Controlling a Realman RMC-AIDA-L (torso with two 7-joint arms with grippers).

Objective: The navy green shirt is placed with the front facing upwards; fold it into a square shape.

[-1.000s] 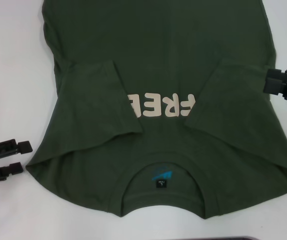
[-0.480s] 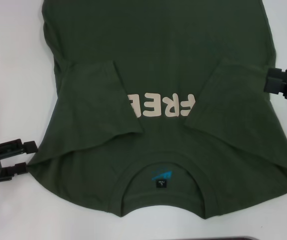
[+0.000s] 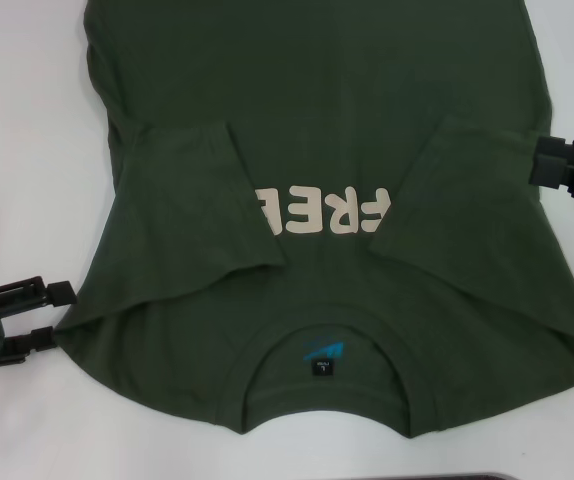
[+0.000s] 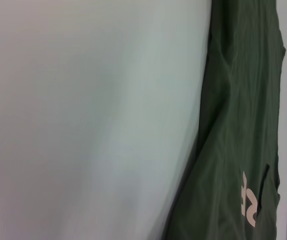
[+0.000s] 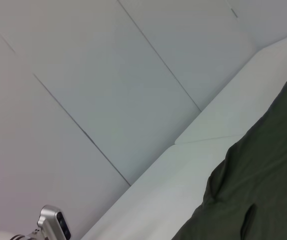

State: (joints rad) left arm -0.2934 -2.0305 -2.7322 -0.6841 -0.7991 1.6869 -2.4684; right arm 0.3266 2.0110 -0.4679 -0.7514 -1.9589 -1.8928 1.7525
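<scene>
Barely shifted, the left gripper, fingers parted, flanks the navy green shirt's shoulder; collar nearest, hem farthest.

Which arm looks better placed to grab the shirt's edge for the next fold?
Probably left: the left gripper is open around the navy green shirt shoulder edge, while the right gripper only meets its side edge.

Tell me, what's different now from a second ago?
The left gripper barely shifted at the near left corner of the navy green shirt, fingers open around its edge. The right gripper stayed at the shirt's right edge; the shirt itself lay unchanged.
</scene>
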